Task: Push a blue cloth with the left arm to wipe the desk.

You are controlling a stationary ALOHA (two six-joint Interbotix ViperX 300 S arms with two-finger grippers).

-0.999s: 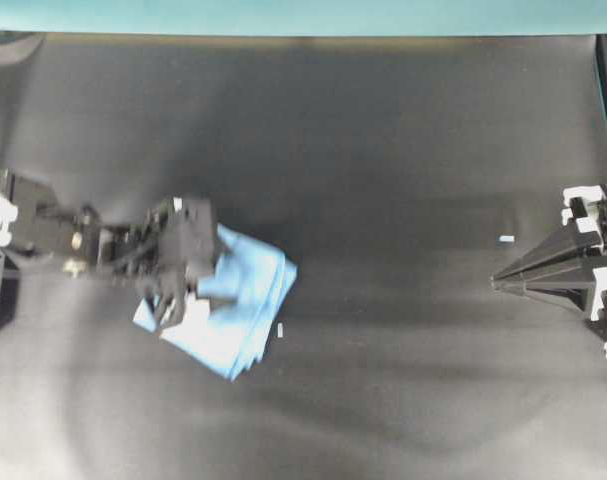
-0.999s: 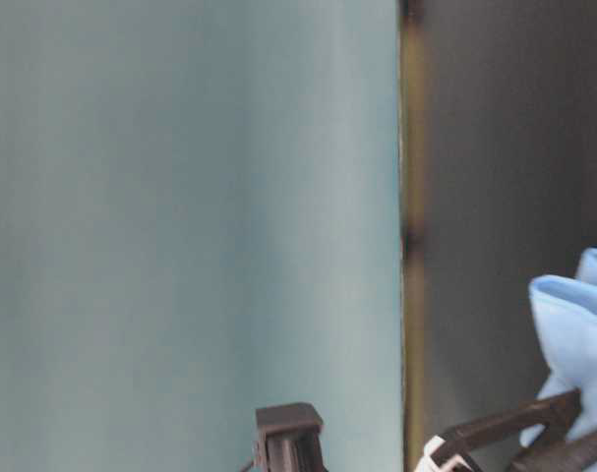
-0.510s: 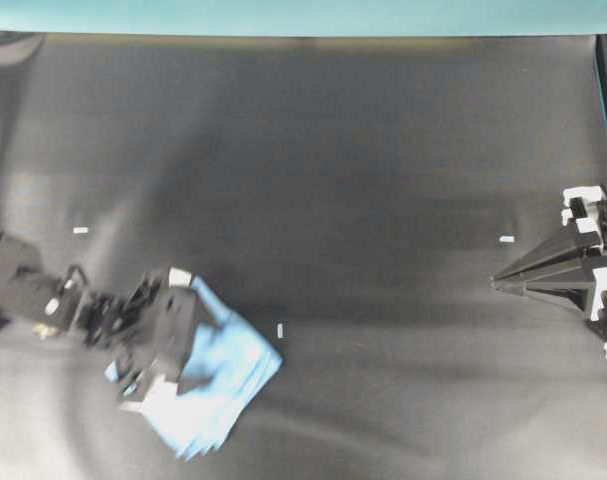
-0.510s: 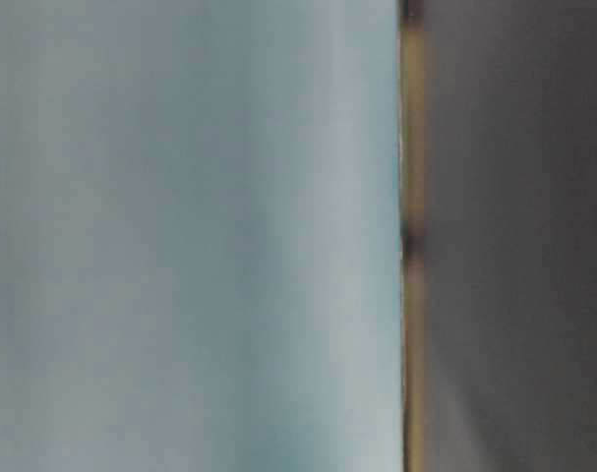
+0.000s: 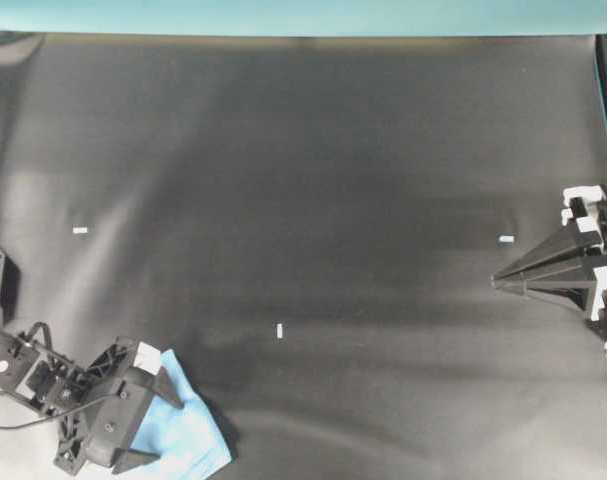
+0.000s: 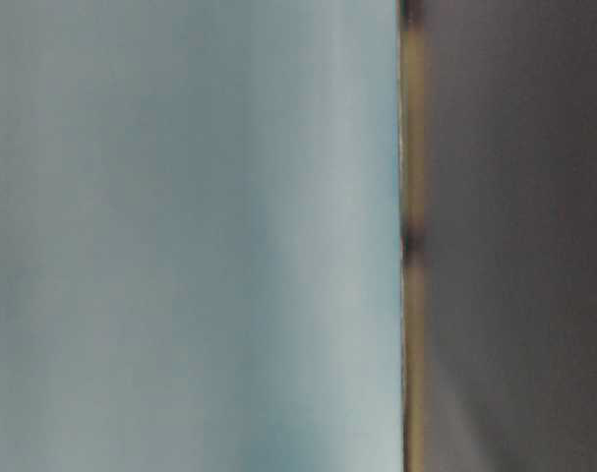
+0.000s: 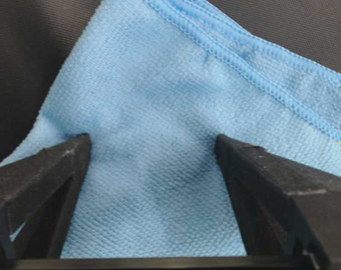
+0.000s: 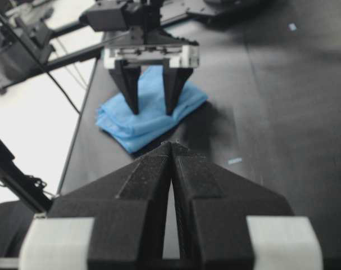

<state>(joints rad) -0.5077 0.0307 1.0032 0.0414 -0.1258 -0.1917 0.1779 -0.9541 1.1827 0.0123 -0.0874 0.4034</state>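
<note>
The blue cloth (image 5: 193, 440) lies folded at the near-left corner of the black desk (image 5: 313, 180). My left gripper (image 5: 168, 430) is open and sits on top of it, both fingertips pressed onto the fabric and spread wide. In the left wrist view the cloth (image 7: 176, 101) fills the gap between the two black fingers (image 7: 41, 174). From the right wrist view the left gripper (image 8: 151, 111) stands upright on the cloth (image 8: 131, 130). My right gripper (image 5: 497, 282) rests shut at the desk's right side, its tips (image 8: 171, 144) pinched together on nothing.
A teal strip (image 5: 303, 15) runs along the far edge. Small white tape marks (image 5: 80, 230) (image 5: 279, 330) (image 5: 506, 239) dot the desk. The desk's edge (image 8: 83, 112) runs right beside the cloth. The table-level view shows a blurred teal wall (image 6: 180, 236) and the dark desk.
The left arm has swept the cloth from left of centre down to the near-left corner of the desk. The right arm has stayed still.
</note>
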